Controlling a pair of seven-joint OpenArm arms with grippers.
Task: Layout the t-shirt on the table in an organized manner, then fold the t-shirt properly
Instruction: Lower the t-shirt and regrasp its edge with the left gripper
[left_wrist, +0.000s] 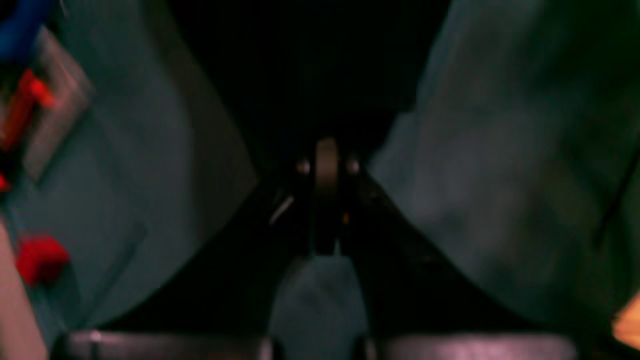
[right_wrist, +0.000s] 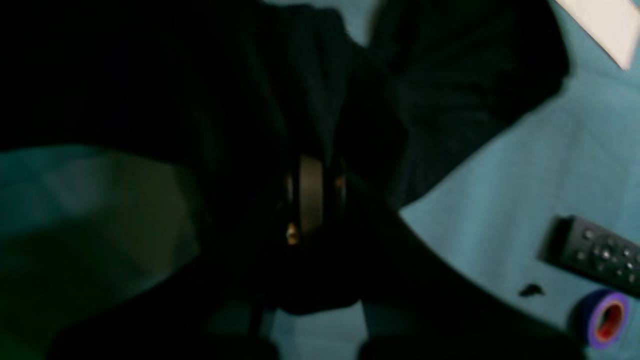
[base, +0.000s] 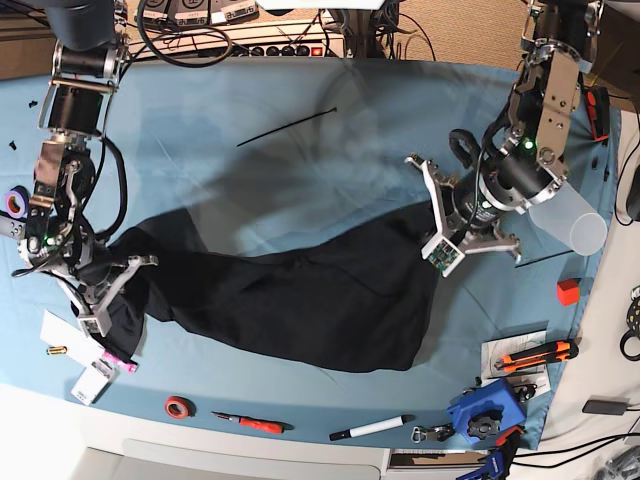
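I have two grippers, left (base: 440, 225) and right (base: 100, 295), each pinching one black t-shirt (base: 330, 300). Both fingertip contacts look too dark to trace.

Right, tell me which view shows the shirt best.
The base view: it shows the shirt stretched between both arms, with nearly its whole outline against the blue cloth. The right wrist view gives only dark folds close up; the left wrist view, dim and blurred, just one dark end.
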